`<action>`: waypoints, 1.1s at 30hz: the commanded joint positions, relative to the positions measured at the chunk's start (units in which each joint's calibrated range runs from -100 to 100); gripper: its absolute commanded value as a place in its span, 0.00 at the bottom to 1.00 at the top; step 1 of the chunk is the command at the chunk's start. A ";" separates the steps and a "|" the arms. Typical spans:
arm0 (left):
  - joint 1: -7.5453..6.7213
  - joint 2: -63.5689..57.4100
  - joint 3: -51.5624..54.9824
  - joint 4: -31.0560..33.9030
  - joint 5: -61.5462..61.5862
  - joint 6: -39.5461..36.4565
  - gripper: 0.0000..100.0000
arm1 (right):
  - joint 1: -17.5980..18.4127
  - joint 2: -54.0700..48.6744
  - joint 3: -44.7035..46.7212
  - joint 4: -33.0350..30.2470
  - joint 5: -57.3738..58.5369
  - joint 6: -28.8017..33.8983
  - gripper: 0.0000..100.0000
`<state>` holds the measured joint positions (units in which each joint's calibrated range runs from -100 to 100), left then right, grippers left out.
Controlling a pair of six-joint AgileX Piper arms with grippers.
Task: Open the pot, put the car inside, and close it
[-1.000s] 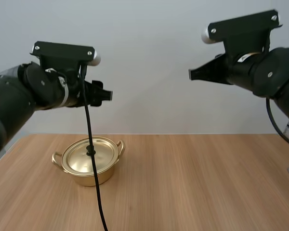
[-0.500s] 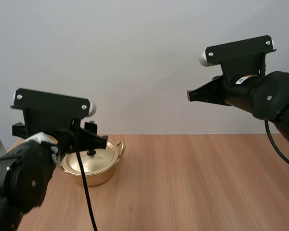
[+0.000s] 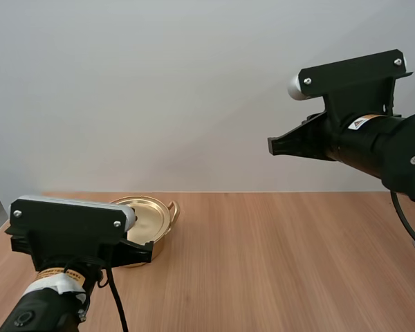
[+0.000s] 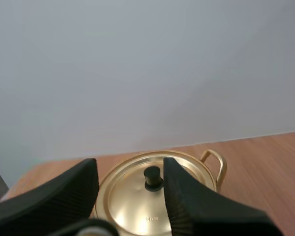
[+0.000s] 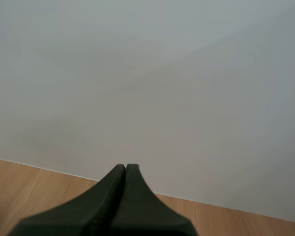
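Left gripper (image 4: 129,169) is spread wide, its ribbed inner faces turned to each other. It hangs at the near side of the pot (image 3: 159,232), well above the lid (image 4: 132,201) and apart from it. Through the gap between its fingers (image 4: 64,189) the black knob (image 4: 153,178) shows at the middle of the lid, closer to one finger than to the other. The lid lies flat on the pot, closed, and is golden like the body. A loop handle (image 4: 223,166) juts from the side of the pot that faces the right arm. The pot stands on a wooden table (image 3: 277,249), with a plain pale wall (image 3: 194,83) behind it. In the high view the left arm (image 3: 76,232) stands in front of the pot and covers its near half, so that the far rim, part of the lid and the handle show past it. Right gripper (image 3: 280,145) is pressed together into one dark wedge. It is held high above the table, well apart from the pot on the handle's side, with its tip toward the wall.
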<state>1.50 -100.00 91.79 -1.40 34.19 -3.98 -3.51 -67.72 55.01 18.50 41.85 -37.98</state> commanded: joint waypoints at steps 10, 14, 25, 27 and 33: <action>-1.10 0.00 0.18 -1.25 2.85 -4.73 0.63 | -0.97 -1.35 -0.04 -0.09 6.53 4.17 0.00; -1.79 0.00 1.35 -1.38 2.68 -5.83 0.63 | -1.80 -1.35 -0.04 -0.22 6.53 4.17 0.00; -2.20 0.00 2.88 -1.00 1.09 -7.56 0.63 | -3.05 -1.35 -0.04 0.20 7.07 4.52 0.00; -2.55 0.00 2.88 -1.00 1.10 -7.56 0.63 | -3.05 -1.35 -0.04 0.20 7.07 4.52 0.00; -2.68 0.00 4.91 -1.12 -0.10 -7.56 0.63 | -3.05 -1.35 -0.04 0.20 7.07 4.52 0.00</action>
<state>-1.24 -100.00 96.10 -2.50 34.70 -11.53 -6.55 -68.99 55.01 18.69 48.86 -33.51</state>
